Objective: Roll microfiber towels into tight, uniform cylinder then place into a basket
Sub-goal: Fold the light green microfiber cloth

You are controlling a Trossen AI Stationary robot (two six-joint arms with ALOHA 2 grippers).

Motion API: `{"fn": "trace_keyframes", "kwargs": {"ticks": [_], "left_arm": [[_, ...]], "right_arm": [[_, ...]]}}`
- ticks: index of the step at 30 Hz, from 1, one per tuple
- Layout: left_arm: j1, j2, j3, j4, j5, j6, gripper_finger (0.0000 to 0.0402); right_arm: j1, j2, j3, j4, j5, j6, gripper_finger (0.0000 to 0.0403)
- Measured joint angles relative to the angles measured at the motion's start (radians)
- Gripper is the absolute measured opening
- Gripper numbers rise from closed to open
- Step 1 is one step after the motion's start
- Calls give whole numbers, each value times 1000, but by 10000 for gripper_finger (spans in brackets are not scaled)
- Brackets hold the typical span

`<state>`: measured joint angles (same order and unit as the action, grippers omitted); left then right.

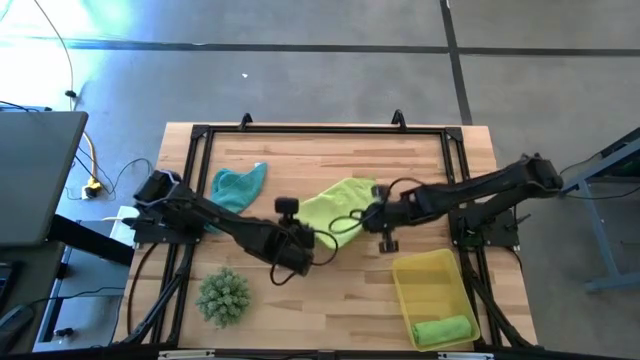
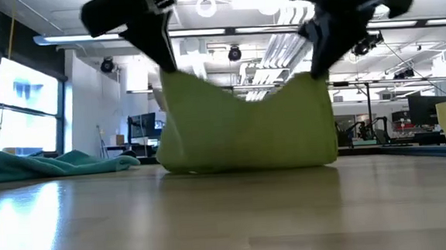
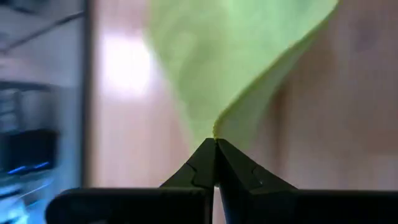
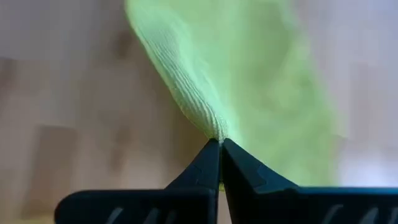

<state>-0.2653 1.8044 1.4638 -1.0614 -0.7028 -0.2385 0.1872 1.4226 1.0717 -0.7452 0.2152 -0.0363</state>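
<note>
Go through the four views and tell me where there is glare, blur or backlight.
High view: bright glare on the floor at top left. Low view: the yellow-green towel hangs sharp against bright ceiling lights; the arms above are dark silhouettes. Left wrist view: the left hand is sharp, the towel and table beyond blurred. Right wrist view: the right hand and nearby towel weave are sharp, the rest soft.

The arms hide part of the yellow-green towel [image 1: 335,205].

Yellow-green towel [image 4: 249,93] – ribbed matt cloth; table [image 2: 213,219] – glossy pale wood; basket [image 1: 432,285] – translucent plastic.
</note>
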Motion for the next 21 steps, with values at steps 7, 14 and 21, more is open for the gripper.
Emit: {"fn": "trace_keyframes", "kwargs": {"ticks": [7,14,21], "left_arm": [[84,0,125,-215,-226,-52,3],[274,0,199,-285,-509,20,3],[445,0,280,-277,-566,-31,3]], "right_arm": [[-142,-100,93,-88,205,-178,1],[-376,-123,159,32,400,-402,0],[-541,-123,198,177,380,-417,0]]}}
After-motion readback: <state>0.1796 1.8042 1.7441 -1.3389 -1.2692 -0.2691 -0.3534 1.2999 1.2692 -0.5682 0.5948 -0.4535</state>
